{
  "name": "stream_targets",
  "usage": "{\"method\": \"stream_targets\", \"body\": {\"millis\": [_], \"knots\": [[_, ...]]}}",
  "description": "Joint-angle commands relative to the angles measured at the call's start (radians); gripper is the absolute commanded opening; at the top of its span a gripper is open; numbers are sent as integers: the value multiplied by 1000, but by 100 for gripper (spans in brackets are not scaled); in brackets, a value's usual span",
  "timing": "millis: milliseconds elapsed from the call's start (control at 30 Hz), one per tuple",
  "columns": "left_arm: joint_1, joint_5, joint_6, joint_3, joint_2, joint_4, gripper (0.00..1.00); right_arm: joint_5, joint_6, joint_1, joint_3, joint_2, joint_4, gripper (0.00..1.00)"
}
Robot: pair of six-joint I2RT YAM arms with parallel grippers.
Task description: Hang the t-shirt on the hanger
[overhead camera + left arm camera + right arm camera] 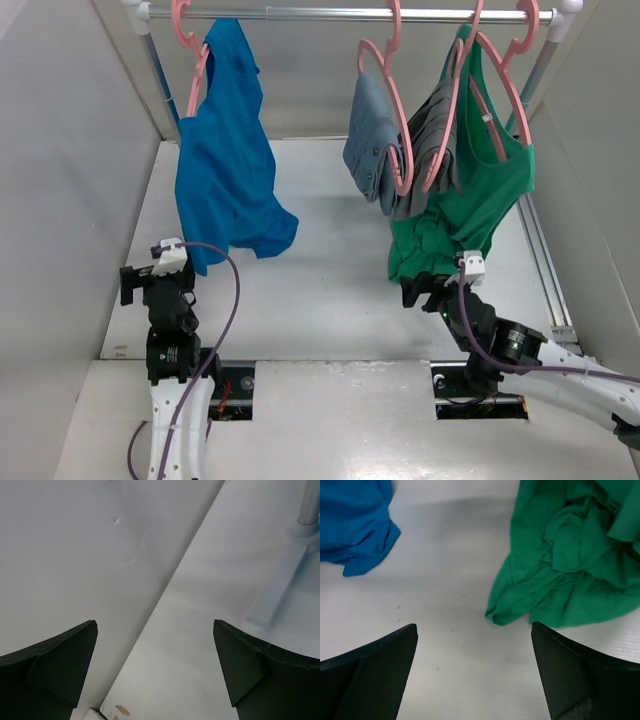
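Observation:
The royal-blue t-shirt hangs from the pink hanger at the left end of the rail, its hem bunched on the table. That hem shows at the upper left of the right wrist view. My left gripper is low beside the shirt's bottom left, apart from it. In its own view the left gripper is open, facing the bare wall and table with nothing between the fingers. My right gripper is near the green top's hem. Its wrist view shows the right gripper open over bare table.
A silver rail spans the back, and its post stands at the left wrist view's right edge. Grey garments and a green tank top hang on other pink hangers; the green cloth pools on the table. White walls enclose both sides.

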Motion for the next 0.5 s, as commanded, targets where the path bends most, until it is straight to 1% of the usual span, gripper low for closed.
{"method": "stream_targets", "body": {"millis": [0,100,133,200,467], "knots": [[3,60,8,17,-1,11,100,69,75,3,40,-26,-117,100],[3,61,8,17,-1,11,100,78,154,3,72,4,-220,100],[3,61,8,17,-1,11,100,107,188,3,84,15,-248,100],[3,61,8,17,-1,11,100,117,225,3,113,52,-285,100],[3,61,8,17,9,11,100,135,225,3,201,184,-315,100]]}}
